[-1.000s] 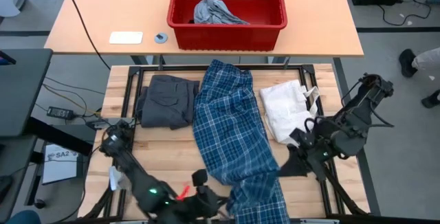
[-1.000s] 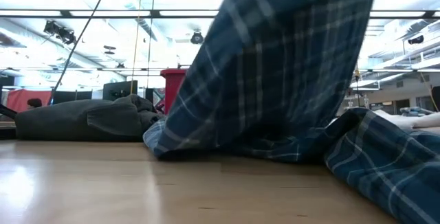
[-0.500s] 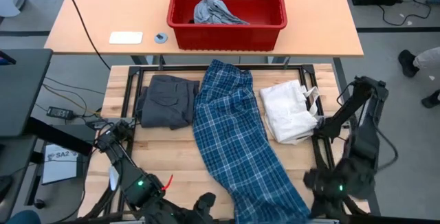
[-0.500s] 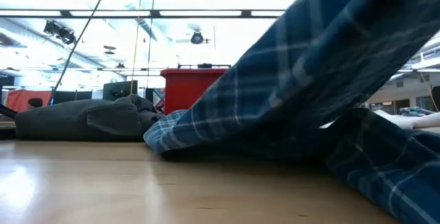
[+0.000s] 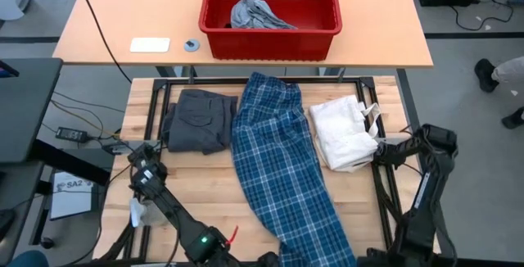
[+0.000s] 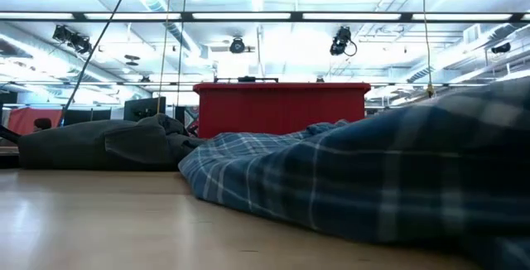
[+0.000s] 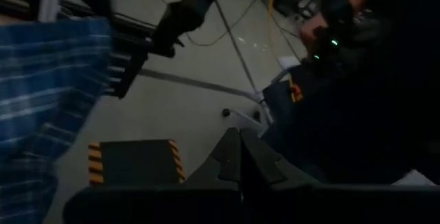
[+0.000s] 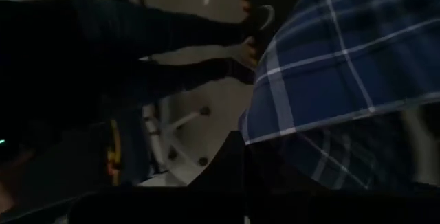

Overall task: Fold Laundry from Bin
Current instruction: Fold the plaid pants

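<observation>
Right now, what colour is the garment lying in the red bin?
Light grey garment, clearest in the high view, inside the red bin.

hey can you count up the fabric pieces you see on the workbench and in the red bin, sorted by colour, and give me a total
Blue-and-white plaid garment, spread down the middle of the workbench: 1
Dark grey folded garment, beside it: 1
White fabric piece, on its other side: 1
Light grey garment, crumpled in the red bin: 1
Total: 4

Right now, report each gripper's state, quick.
Left gripper: shut, holding nothing visible, off the table's near edge.
Right gripper: shut, beside the plaid trousers; whether it grips the cloth cannot be told.
</observation>
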